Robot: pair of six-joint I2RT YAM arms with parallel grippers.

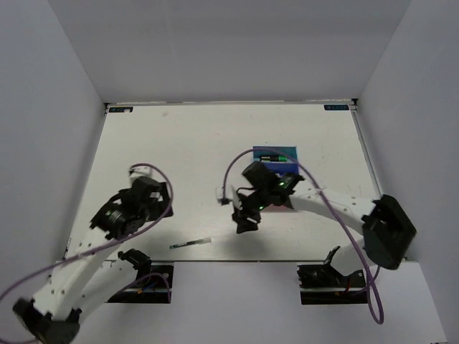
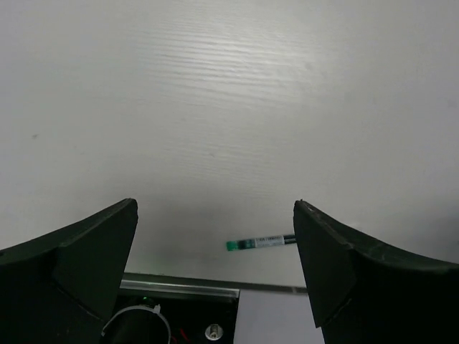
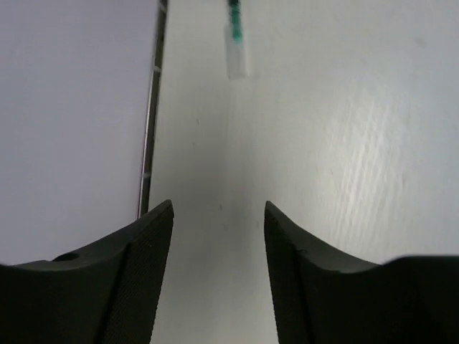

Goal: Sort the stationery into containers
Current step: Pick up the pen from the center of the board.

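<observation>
A thin pen with a green end lies on the white table near the front edge. It shows in the left wrist view and at the top of the right wrist view. My left gripper is open and empty, above the table to the pen's left. My right gripper is open and empty, to the pen's right and pointing towards it. A dark blue tray behind the right arm holds a highlighter with a green cap. The right arm partly hides the other trays.
The table's front edge with a metal strip runs just below the pen. The left arm's black base mount and the right arm's base mount sit at that edge. White walls enclose the table on three sides.
</observation>
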